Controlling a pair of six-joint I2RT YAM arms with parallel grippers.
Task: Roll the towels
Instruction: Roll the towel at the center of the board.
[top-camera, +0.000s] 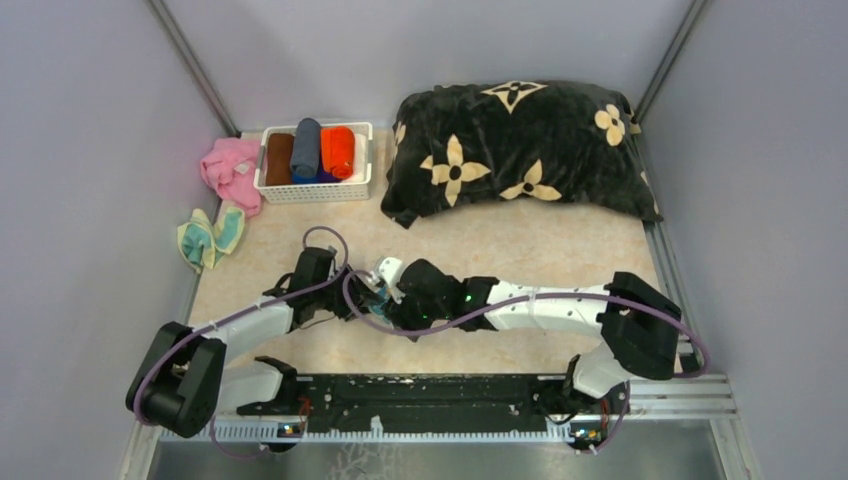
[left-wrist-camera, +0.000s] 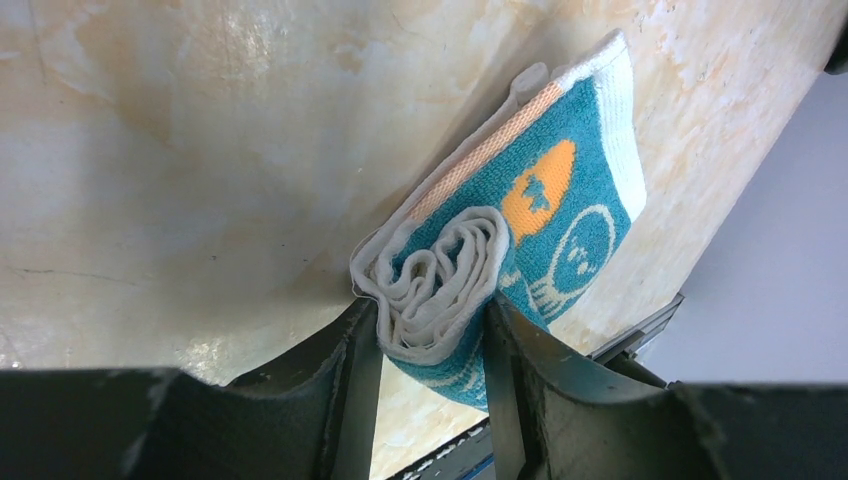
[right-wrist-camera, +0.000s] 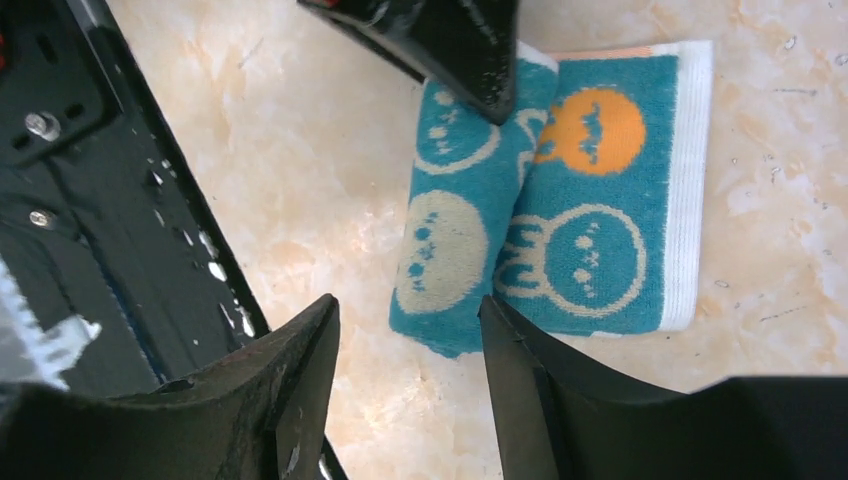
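Note:
A teal towel (left-wrist-camera: 560, 210) with pale circle print and an orange patch lies on the marble tabletop, partly rolled from one side. My left gripper (left-wrist-camera: 430, 335) is opening around the rolled end, a finger (left-wrist-camera: 350, 350) at each side of the roll. In the right wrist view the same towel (right-wrist-camera: 560, 230) lies flat past the roll. My right gripper (right-wrist-camera: 408, 320) stands open at its near end with nothing held. The left finger (right-wrist-camera: 470, 50) shows at the roll's far end. An orange-red towel (top-camera: 338, 152) sits rolled in the basket. A pale yellow and teal towel (top-camera: 210, 235) lies crumpled at the far left.
A white basket (top-camera: 315, 190) at the back holds brown and blue-grey rolls too. A pink cloth (top-camera: 230, 170) lies to its left. The big black cushion (top-camera: 520, 150) with cream flowers fills the back right. A black rail (top-camera: 430, 395) runs along the near edge.

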